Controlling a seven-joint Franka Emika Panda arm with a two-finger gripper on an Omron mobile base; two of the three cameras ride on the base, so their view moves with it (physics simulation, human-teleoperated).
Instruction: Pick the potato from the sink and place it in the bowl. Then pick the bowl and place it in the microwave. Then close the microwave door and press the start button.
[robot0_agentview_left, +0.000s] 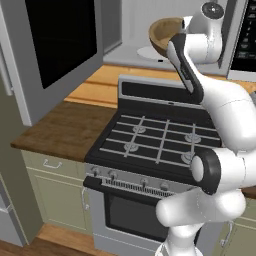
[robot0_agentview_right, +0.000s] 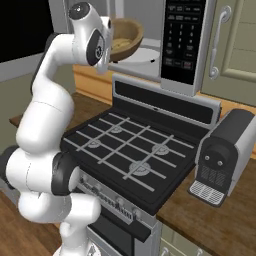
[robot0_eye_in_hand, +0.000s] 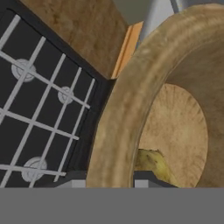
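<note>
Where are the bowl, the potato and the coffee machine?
bowl (robot0_eye_in_hand: 127, 100): hand view, on its wide rim.
potato (robot0_eye_in_hand: 153, 162): hand view, on its yellowish skin inside the bowl.
coffee machine (robot0_agentview_right: 225, 145): right base view, on its dark body.

matt wooden bowl (robot0_eye_in_hand: 131, 109) (grainy), glossy black microwave door (robot0_agentview_left: 60, 35).

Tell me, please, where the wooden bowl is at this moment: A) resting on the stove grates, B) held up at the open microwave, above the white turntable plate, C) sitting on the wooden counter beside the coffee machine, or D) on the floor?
B: the bowl hangs at the gripper in the mouth of the microwave, over the turntable plate, well above the stove.
</note>
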